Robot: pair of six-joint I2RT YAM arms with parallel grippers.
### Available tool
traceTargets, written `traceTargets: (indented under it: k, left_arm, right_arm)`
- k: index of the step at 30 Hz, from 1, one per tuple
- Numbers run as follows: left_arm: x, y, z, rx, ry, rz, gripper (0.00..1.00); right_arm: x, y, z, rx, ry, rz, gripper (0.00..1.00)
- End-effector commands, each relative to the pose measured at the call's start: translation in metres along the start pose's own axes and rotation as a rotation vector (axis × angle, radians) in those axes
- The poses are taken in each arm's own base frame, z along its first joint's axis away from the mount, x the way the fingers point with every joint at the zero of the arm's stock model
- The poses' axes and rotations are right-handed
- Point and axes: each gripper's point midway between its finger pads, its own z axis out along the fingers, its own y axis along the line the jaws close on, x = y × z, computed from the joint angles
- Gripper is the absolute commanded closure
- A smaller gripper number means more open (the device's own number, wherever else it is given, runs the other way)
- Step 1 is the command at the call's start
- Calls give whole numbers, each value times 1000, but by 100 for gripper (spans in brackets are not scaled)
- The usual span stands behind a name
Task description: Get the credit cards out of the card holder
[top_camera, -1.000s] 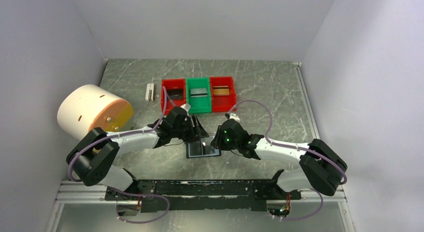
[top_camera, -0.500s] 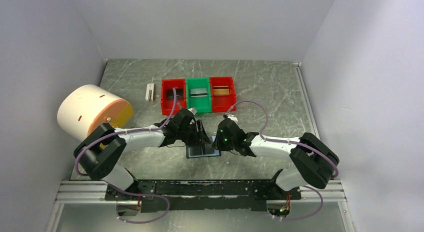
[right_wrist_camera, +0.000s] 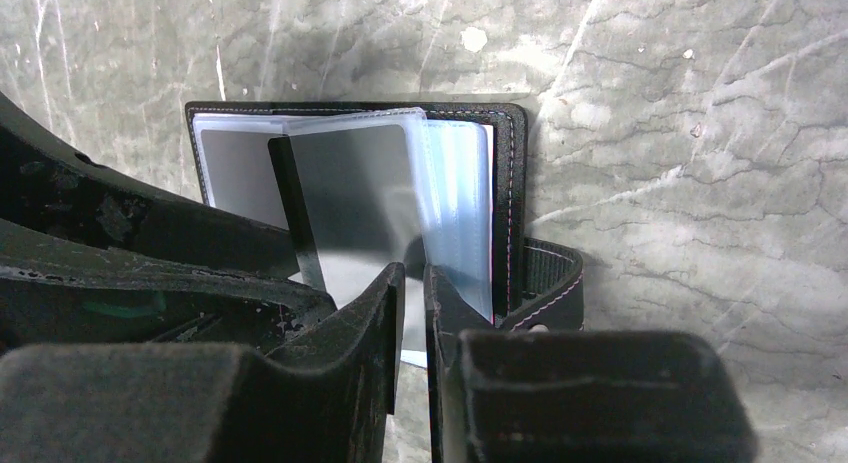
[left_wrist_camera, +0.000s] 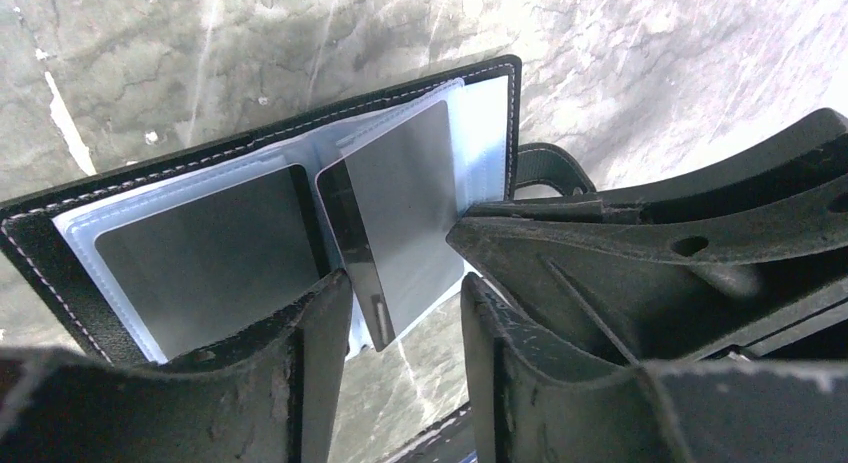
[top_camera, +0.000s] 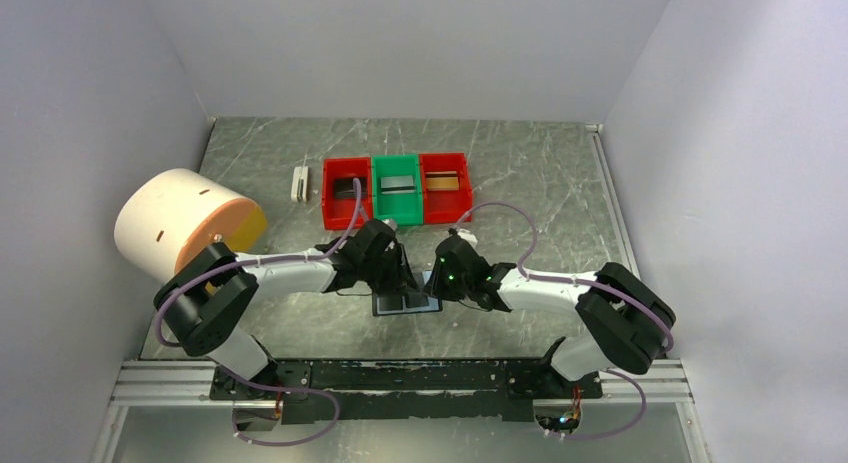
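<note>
The black card holder (top_camera: 405,303) lies open on the table between my grippers. In the left wrist view its black edge (left_wrist_camera: 250,143) frames clear sleeves. One grey credit card (left_wrist_camera: 400,203) sits in a raised sleeve, its lower end past the holder's edge. My left gripper (left_wrist_camera: 400,293) is open, its jaws either side of that end without touching it. A second grey card (left_wrist_camera: 210,253) lies flat in the other pocket. My right gripper (right_wrist_camera: 413,278) is closed to a narrow gap on the raised sleeve's edge, next to the grey card (right_wrist_camera: 350,203).
Three bins stand behind: a red bin (top_camera: 330,205) with a dark card, a green bin (top_camera: 398,219) with a grey card, a red bin (top_camera: 446,215) with a tan card. A small white clip block (top_camera: 299,183) and a large white-and-orange drum (top_camera: 185,223) are at the left.
Both grippers have closed in slightly on the open card holder; the left one shifted down toward it. The card holder has stayed in place.
</note>
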Motion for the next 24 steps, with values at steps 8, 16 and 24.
traceTargets:
  k: [8,16,24]
  left_arm:
    - [-2,3,-3,-6,-58,-17,81]
    - [-2,9,-8,-16,-80,-21,91]
    - [-7,17,-17,-56,-120,-7,91]
  right_arm:
    - [18,-38,5,139,51,6,83]
    - [17,-39,5,154,49,11,83]
    - [14,-41,3,166,35,16,81]
